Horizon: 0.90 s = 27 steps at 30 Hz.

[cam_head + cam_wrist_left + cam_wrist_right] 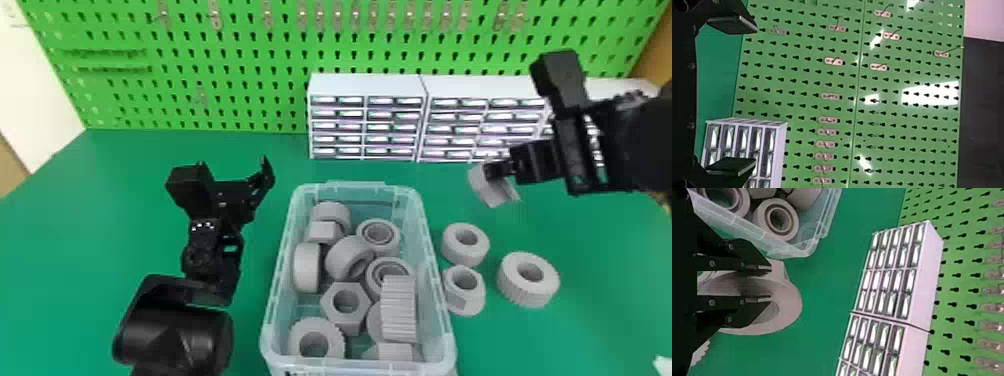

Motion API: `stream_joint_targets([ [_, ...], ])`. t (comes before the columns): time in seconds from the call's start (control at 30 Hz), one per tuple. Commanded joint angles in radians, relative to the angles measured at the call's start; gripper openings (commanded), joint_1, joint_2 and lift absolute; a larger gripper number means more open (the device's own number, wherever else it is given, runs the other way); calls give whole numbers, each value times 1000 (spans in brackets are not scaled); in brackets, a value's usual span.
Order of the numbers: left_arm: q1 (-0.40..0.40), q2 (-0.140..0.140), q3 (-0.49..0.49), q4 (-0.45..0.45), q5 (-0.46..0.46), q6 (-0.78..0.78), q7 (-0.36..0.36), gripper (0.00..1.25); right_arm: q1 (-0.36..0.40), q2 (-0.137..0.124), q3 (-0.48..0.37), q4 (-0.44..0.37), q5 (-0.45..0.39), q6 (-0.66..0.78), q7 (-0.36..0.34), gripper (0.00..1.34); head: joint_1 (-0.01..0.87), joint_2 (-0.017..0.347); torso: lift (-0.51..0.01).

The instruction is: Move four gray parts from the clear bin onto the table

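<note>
My right gripper (496,170) is over the table, right of the clear bin (434,260), shut on a gray flanged part (487,192). In the right wrist view the right gripper (769,284) pinches the wall of that flanged part (791,301), one finger across its hole. Several gray rings and nuts lie in the bin, among them a hex nut (345,302). On the table right of the bin are a plain ring (465,252), a flanged nut (464,297) and a ridged ring (527,290). My left gripper (232,175) stands open left of the bin; in its wrist view the left gripper (744,96) has widely parted fingers.
White drawer cabinets (367,87) line the back of the green table (250,325), behind the bin and the right gripper. A green pegboard (225,80) with small metal hooks rises behind them. A white object (662,366) lies at the front right edge.
</note>
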Motion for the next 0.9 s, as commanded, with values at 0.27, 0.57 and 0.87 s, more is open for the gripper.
stream_joint_targets([
  [0.27, 2, 0, 6, 0, 0, 0, 0, 1146, 95, -32, -65, -6, 55, 1, 0, 293, 693, 72, -52],
  [0.57, 0, -1, 1, 0, 0, 0, 0, 1146, 120, -55, -86, -4, 86, 1, 0, 293, 693, 72, -52],
  [0.87, -3, -4, 6, 0, 0, -2, 0, 1146, 150, -63, -114, -4, 103, 1, 0, 293, 693, 72, -52],
])
